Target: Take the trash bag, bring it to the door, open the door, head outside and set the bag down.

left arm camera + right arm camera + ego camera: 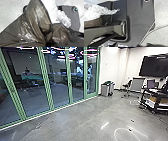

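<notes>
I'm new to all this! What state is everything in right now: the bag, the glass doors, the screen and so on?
Trash bag: creased, bunched tightly at one spot
White plastic: crumpled
Glass doors: look shut
Wall screen: dark, seemingly off
Gray bin: upright near the wall
Cart: loaded, with brown boxes on a lower shelf

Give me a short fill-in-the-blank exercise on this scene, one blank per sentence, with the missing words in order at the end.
1. In the head view, the upright frames between the glass panels are coloured ____.
2. In that picture, the wall screen is to the ____ of the grey bin.
3. In the left wrist view, the crumpled material beside the dark trash bag is coloured ____.

Missing words: green; right; white.
</notes>
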Controlling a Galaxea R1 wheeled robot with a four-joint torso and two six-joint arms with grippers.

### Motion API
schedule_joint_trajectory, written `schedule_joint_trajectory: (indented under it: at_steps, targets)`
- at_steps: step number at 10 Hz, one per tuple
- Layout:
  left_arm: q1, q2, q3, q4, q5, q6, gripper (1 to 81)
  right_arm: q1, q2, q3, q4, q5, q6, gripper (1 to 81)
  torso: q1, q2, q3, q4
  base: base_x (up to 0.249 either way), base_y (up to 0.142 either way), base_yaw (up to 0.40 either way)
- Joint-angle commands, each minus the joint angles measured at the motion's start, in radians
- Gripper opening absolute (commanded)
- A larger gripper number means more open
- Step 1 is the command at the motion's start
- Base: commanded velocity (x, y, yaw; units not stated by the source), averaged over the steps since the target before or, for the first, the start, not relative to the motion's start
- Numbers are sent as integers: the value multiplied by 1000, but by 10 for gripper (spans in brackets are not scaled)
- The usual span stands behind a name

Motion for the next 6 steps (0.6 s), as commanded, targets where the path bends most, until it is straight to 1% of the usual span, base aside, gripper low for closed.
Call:
schedule_joint_trajectory:
  at_steps: [1, 6]
  targets:
    - [-55, -6, -3, 0, 77, 1, 10, 47, 3, 2, -3, -61, 1, 811, 0, 0, 0, 0, 0, 0, 0]
    - [-55, -3, -1, 0, 77, 2, 10, 47, 4, 1, -15, -63, 1, 811, 0, 0, 0, 0, 0, 0, 0]
